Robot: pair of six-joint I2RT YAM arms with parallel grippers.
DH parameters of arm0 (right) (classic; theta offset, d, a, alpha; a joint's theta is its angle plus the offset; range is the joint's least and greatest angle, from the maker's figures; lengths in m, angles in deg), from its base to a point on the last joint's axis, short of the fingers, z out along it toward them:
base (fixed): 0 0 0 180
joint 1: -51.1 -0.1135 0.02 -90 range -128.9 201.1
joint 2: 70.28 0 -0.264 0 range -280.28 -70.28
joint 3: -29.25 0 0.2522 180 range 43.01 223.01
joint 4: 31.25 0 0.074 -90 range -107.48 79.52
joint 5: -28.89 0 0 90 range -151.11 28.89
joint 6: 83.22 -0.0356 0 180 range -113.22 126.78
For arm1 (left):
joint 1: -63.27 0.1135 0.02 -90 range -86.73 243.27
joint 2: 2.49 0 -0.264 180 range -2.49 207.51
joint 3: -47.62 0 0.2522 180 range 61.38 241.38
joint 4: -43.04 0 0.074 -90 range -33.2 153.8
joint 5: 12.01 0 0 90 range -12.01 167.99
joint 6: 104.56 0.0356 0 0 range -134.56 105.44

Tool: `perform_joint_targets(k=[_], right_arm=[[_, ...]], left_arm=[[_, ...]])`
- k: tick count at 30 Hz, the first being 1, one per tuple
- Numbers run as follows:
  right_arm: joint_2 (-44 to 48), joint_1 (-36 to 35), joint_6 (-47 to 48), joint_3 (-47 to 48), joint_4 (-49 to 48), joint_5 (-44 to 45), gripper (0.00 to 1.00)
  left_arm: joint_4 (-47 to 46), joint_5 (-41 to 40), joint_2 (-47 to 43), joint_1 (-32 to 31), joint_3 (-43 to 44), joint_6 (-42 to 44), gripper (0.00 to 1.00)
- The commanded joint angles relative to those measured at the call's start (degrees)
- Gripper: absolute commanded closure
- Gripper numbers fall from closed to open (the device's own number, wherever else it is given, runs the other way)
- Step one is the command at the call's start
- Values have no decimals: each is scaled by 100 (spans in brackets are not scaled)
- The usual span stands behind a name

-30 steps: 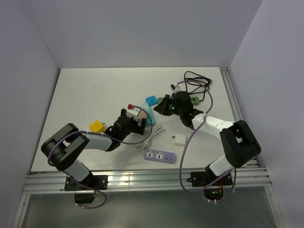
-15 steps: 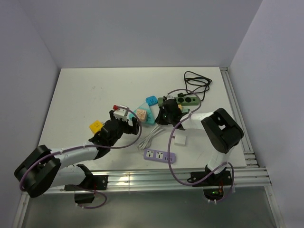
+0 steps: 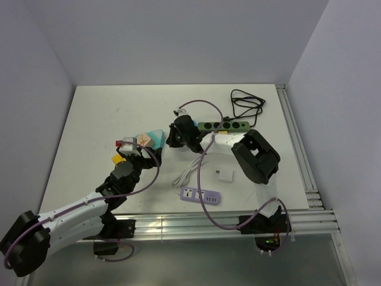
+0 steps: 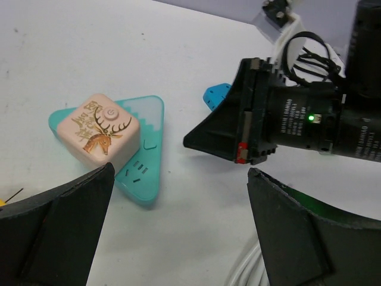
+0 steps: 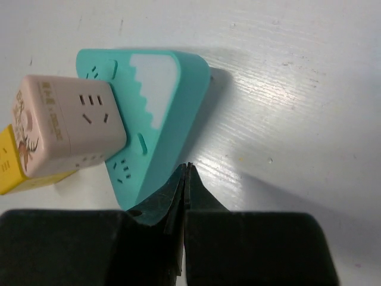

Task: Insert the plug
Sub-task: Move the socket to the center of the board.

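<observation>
A pink cube plug (image 4: 100,128) with a deer print sits on top of a teal triangular socket block (image 4: 141,164), in the middle of the table (image 3: 89,119). My right gripper (image 5: 188,168) is shut on nothing, its tip just short of the block's right edge (image 5: 172,113). From above, this right gripper (image 3: 168,142) lies just right of the block (image 3: 155,137). My left gripper (image 4: 178,229) stands wide open a little nearer than the block. The block and my right gripper show beyond its fingers (image 4: 56,223).
A yellow adapter (image 3: 119,159) lies by the left fingers. A small blue piece (image 4: 217,95) shows behind the right gripper. Further right are a green power strip (image 3: 225,126) and a black cable (image 3: 247,104). Nearer lie a white adapter (image 3: 224,174), a purple strip (image 3: 199,195) and a white cord (image 3: 187,171).
The right gripper swept left across the table, and the teal block with the pink cube slid left with it. The left arm drew back toward the near left, still open.
</observation>
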State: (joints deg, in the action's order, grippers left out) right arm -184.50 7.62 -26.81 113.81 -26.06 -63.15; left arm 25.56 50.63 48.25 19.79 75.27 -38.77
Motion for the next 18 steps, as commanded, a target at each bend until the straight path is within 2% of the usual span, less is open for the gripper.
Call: perform_joint_targets(k=[1, 6, 10, 14, 18], right_arm=[[539, 51, 36, -136, -258, 2, 99], [1751, 16, 212, -1241, -285, 414, 94], [3085, -72, 142, -2183, -66, 1257, 90], [4009, -116, -139, -3071, 93, 1943, 87], [4415, -125, -368, -3520, 479, 2874, 83]], left_arm=[[-30, -394, -275, 7, -149, -269, 1], [-40, -306, -258, 7, -194, -374, 1], [57, -157, -109, 7, -115, -515, 0], [-460, 326, -108, -11, -412, -690, 0], [-645, 493, -161, -11, -545, -857, 0]])
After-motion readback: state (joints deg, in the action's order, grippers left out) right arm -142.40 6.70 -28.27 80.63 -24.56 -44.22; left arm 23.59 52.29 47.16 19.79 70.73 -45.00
